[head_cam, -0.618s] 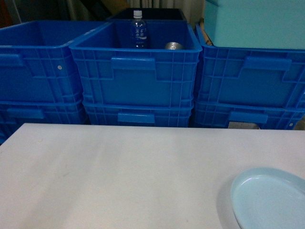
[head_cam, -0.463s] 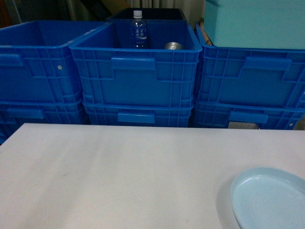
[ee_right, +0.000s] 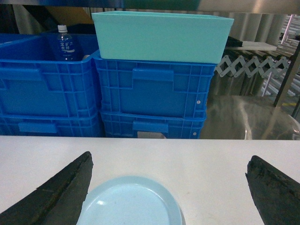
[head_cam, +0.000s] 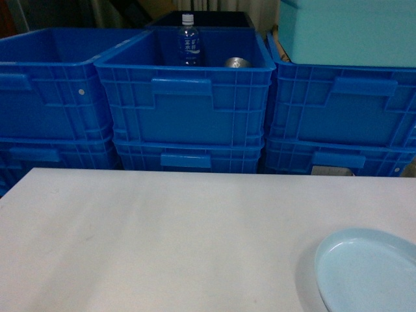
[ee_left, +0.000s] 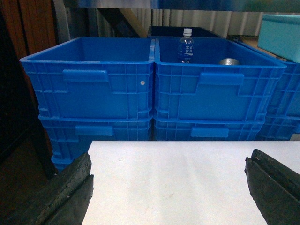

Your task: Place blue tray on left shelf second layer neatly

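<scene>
The blue tray (head_cam: 367, 273), a pale sky-blue shallow dish, lies on the white table (head_cam: 162, 240) at its near right corner, cut off by the frame's edge. In the right wrist view the tray (ee_right: 131, 204) sits low and left of centre. My right gripper (ee_right: 172, 158) is open above the table, its left finger (ee_right: 61, 192) beside the tray's left rim and touching nothing. My left gripper (ee_left: 171, 159) is open over bare tabletop with nothing between its fingers. Neither gripper shows in the head view. The left shelf is out of view.
Stacked dark-blue ribbed crates (head_cam: 185, 97) form a wall behind the table's far edge. The middle top crate holds a water bottle (head_cam: 188, 40) and a metal can (head_cam: 237, 62). A teal box (head_cam: 348, 29) rests on the right crate. Shiny metal surfaces (ee_right: 248, 117) lie to the right.
</scene>
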Robot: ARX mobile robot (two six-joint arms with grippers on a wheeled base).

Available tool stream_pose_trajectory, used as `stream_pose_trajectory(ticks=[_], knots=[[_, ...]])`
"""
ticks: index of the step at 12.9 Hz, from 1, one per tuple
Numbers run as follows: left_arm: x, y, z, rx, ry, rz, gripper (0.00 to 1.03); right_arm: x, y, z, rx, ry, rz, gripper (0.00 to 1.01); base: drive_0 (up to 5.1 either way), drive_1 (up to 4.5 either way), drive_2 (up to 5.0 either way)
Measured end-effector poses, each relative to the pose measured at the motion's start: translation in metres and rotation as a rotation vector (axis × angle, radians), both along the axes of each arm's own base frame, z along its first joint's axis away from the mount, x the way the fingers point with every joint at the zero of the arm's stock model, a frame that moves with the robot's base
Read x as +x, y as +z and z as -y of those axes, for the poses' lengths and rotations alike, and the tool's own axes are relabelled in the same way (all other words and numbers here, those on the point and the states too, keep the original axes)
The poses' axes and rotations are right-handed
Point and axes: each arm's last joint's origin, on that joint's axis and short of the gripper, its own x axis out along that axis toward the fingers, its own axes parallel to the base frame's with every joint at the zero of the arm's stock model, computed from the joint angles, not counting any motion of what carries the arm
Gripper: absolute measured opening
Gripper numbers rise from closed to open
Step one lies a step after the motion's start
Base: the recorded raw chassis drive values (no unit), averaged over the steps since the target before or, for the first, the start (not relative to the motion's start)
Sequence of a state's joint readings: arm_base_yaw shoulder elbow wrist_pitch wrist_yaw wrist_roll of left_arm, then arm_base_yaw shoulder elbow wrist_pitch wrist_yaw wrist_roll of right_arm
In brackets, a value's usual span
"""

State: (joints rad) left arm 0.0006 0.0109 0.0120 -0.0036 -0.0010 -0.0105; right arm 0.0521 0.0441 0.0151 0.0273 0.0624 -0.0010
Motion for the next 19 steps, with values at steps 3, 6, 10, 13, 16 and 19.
stream_pose_trajectory(ticks=[3, 6, 10, 13, 16, 19], knots=[[0.000, 0.000, 0.000, 0.000, 0.000, 0.000, 0.98, 0.000, 0.000, 0.000, 0.000, 0.000, 0.000, 0.98, 0.0, 0.00, 0.0], [0.000, 0.000, 0.000, 0.000, 0.000, 0.000, 0.98, 0.036, 0.036, 0.000, 0.093, 0.110, 0.035, 0.98, 0.0, 0.00, 0.0], [0.000, 0.000, 0.000, 0.000, 0.000, 0.000, 0.98, 0.106, -0.065, 0.056, 0.596, 0.024, -0.407, 0.98, 0.0, 0.00, 0.0], [0.000, 0.000, 0.000, 0.000, 0.000, 0.000, 0.98, 0.108, -0.093, 0.063, 0.641, 0.059, -0.392, 0.98, 0.0, 0.00, 0.0], [0.000, 0.000, 0.000, 0.000, 0.000, 0.000, 0.98, 0.105, -0.128, 0.055, 0.726, 0.034, -0.541, 0.98, 0.0, 0.00, 0.0], [0.000, 0.000, 0.000, 0.000, 0.000, 0.000, 0.98, 0.110, -0.143, 0.037, 0.712, 0.013, -0.608, 0.98, 0.0, 0.00, 0.0]])
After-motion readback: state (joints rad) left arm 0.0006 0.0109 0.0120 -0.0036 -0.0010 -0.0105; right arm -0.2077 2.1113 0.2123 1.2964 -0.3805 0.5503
